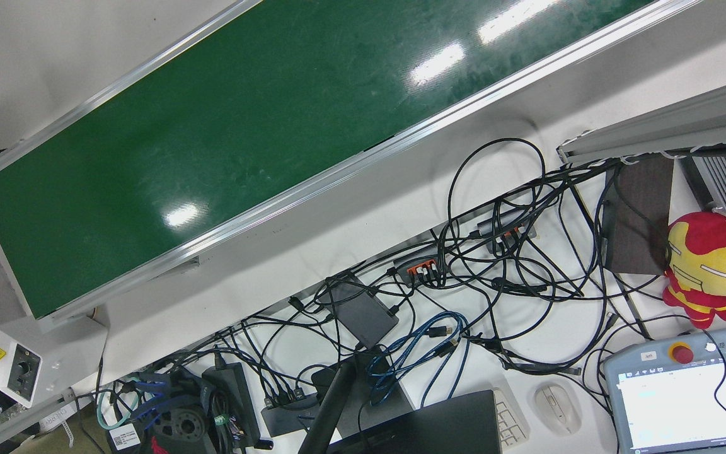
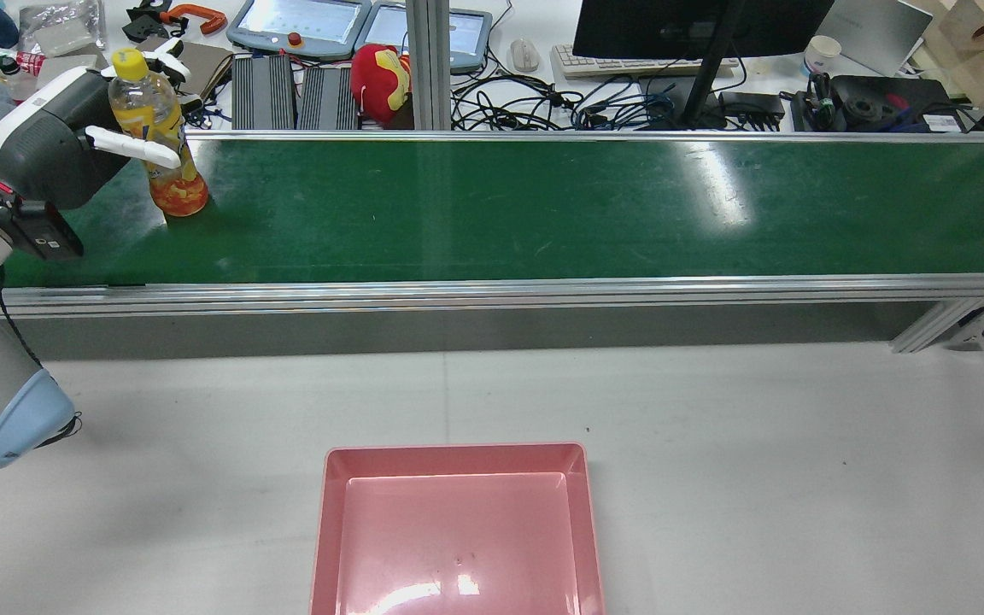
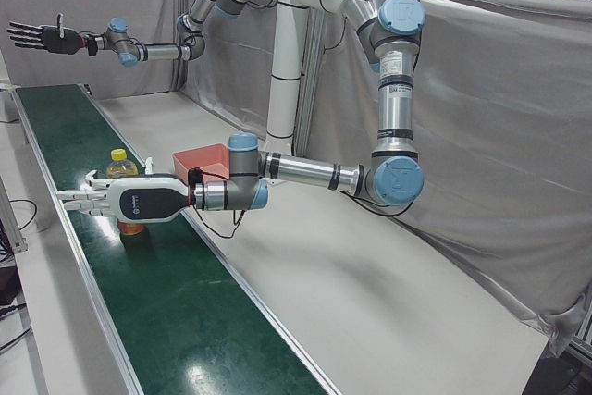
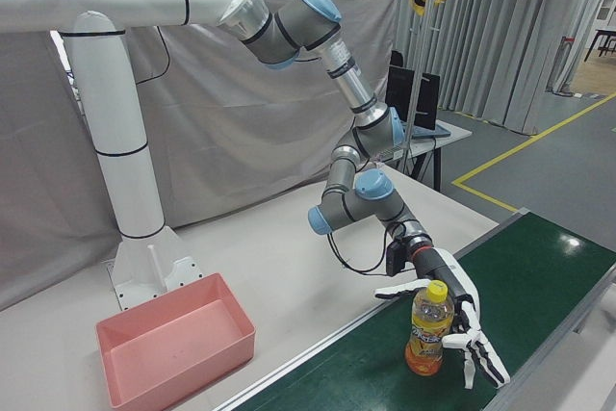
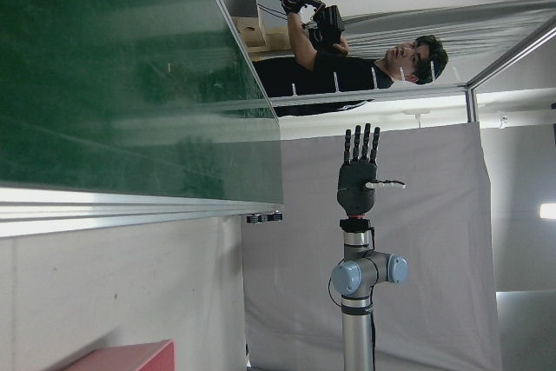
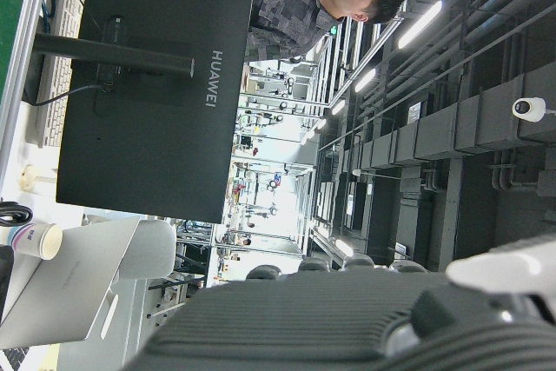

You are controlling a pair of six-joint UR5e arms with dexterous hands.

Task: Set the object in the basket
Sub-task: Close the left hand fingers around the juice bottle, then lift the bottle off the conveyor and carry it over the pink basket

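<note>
Rear view: left hand [image 2: 73,141] (fingers spread) flanks upright bottle [image 2: 159,137].

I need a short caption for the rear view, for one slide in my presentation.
The left hand, fingers spread around an upright juice bottle on the green conveyor belt; the pink basket waits empty on the table.

I see red plush toy [image 1: 709,268] right of tangled cables [image 1: 501,265]; mouse [image 1: 556,407], teach pendant [image 1: 691,403] below them.
</note>
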